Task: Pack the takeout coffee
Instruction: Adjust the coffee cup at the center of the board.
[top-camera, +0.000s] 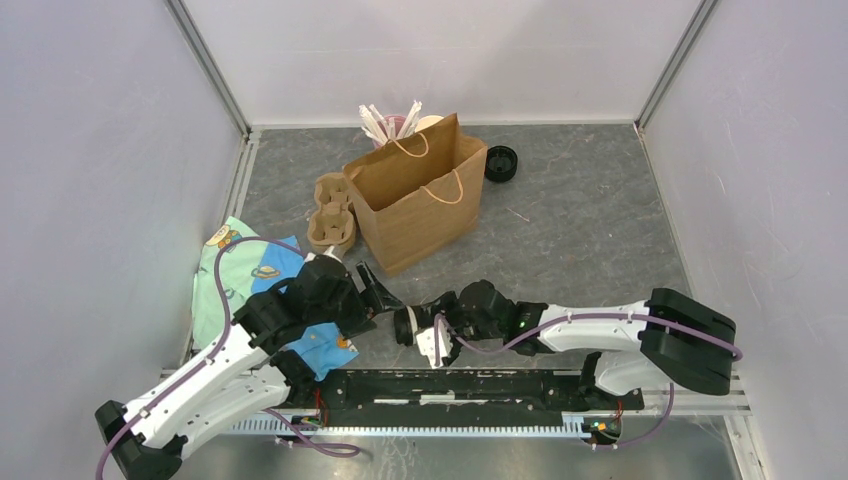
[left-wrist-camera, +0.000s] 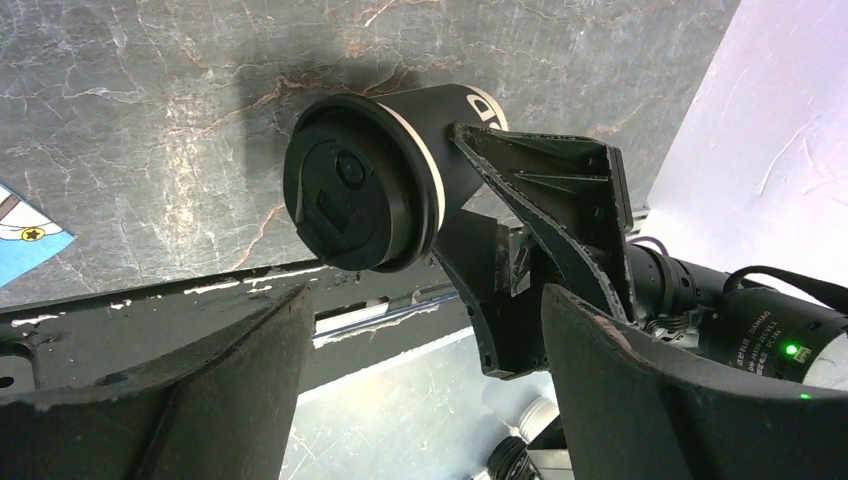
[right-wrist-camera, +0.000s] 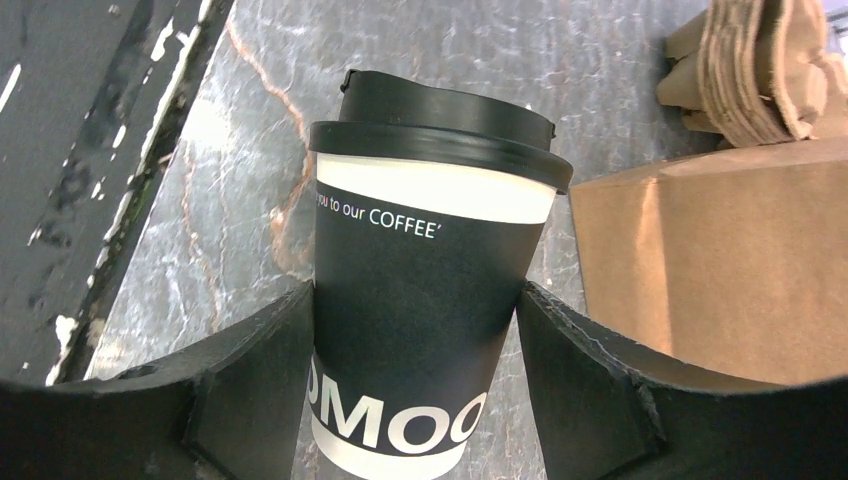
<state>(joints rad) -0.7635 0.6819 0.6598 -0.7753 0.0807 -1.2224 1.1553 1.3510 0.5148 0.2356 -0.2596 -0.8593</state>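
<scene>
The takeout coffee is a black paper cup with white lettering and a black lid. It sits between the fingers of my right gripper, and both fingers press against its sides. In the top view the takeout coffee and the right gripper are at the near middle of the table, with the lid turned towards the left arm. My left gripper stands open just short of the lid, with nothing between its fingers. Seen from above, the left gripper is to the cup's left.
An open brown paper bag stands behind the arms and shows close to the cup's right in the right wrist view. To its left lies a cardboard cup carrier. Black lids and straws are further back. A patterned cloth lies under the left arm.
</scene>
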